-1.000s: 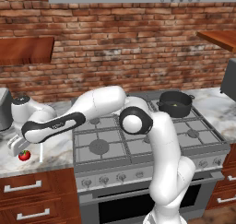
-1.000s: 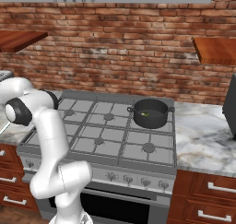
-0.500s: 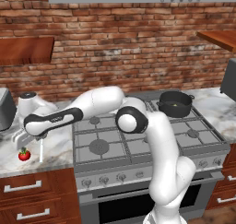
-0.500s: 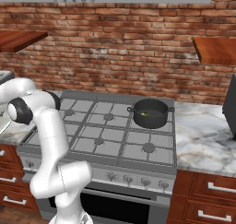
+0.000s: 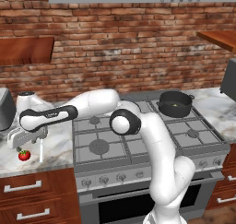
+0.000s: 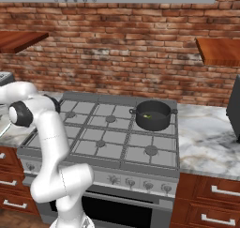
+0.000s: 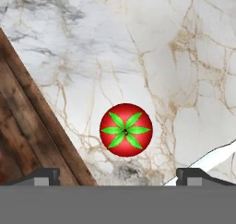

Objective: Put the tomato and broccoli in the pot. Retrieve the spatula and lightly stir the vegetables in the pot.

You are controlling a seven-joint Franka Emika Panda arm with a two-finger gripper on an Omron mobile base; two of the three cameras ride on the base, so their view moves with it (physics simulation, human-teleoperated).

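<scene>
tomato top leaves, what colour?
Bright green, a star of leaves on the small round red tomato; the hand view shows it best.

arm: forearm is still over the far-left worktop (image 5: 55,154), now a little further back than a second ago | claw (image 5: 24,138): has drawn up and back a little to hang above and just behind the tomato (image 5: 24,155), jaws wide apart as before | tomato: no longer partly hidden by the hand, now plain below it
</scene>
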